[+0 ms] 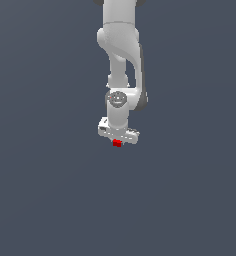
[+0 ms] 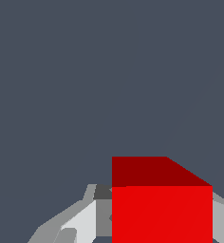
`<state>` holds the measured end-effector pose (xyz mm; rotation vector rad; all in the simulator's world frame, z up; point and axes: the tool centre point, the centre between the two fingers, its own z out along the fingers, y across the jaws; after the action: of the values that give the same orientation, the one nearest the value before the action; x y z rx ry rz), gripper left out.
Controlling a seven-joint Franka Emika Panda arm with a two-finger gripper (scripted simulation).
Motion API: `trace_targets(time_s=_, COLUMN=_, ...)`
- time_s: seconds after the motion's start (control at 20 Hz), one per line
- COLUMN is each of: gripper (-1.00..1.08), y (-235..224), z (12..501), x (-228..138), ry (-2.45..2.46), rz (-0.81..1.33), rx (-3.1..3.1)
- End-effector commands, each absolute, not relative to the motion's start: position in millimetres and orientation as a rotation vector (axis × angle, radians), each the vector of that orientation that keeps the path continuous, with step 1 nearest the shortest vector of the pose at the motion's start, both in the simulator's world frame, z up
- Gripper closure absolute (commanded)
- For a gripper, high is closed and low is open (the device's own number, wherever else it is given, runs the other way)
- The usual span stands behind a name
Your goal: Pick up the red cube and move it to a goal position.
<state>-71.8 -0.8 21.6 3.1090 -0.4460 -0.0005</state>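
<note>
Near the middle of the exterior view: a white robot arm (image 1: 121, 60) reaches down over a plain dark grey surface (image 1: 45, 200), its gripper (image 1: 118, 141) at the lowest point.

Cube: the red cube (image 1: 117, 143) shows as a small red spot just under the gripper body, much narrower than the gripper itself. The wrist view has the red cube (image 2: 161, 204) filling the space between the grey fingers (image 2: 80, 220).

Gripper: pinching the cube, by the look of it, with a finger pressed close against each side and no gap to be seen. The jaws stand only about as far apart as the cube is wide.

Contact with the surface: cannot be told; no shadow or edge shows whether the cube rests on the surface or hangs clear of it.

Step in hand: the grasp looks made, so the job seems to stand between picking up and carrying.

Next move: likely a steady carry to the goal while keeping the pinch firm. No goal marker appears in either view, so which way that lies cannot be told.
</note>
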Motion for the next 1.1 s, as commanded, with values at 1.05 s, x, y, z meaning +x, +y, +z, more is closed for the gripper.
trace_targets(time_s=1.05, gripper=1.08, y=16, z=161, x=-3, ry=-0.447, rz=0.001, rx=3.109)
